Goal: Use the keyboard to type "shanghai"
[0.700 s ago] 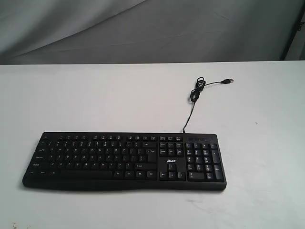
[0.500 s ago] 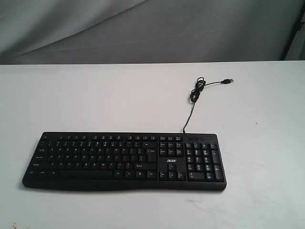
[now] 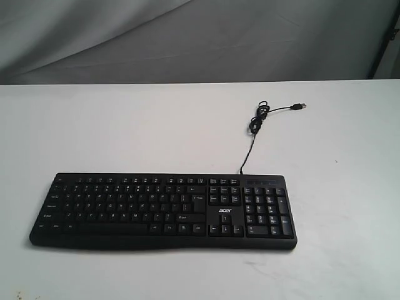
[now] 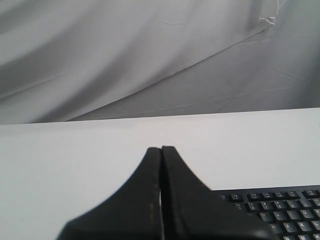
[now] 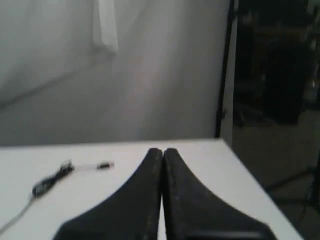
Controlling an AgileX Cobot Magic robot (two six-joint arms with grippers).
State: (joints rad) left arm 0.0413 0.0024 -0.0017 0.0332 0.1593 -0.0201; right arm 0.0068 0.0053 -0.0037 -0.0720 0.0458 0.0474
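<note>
The wide black keyboard [image 3: 162, 211] lies flat on the white table near its front edge, number pad to the right, white acer logo beside it. Its thin black cable [image 3: 255, 125] runs from the back edge to a loose coil and a USB plug. Neither arm shows in the exterior view. In the left wrist view my left gripper [image 4: 161, 149] is shut with nothing in it, held above the table, a corner of the keyboard [image 4: 280, 207] beside it. My right gripper [image 5: 162, 150] is shut and empty too, with the cable coil [image 5: 47, 182] off to one side.
The white table [image 3: 125, 125] carries only the keyboard and its cable. A grey cloth backdrop [image 3: 187, 37] hangs behind it. The right wrist view shows the table's corner edge [image 5: 240, 165] with dark floor and stands beyond.
</note>
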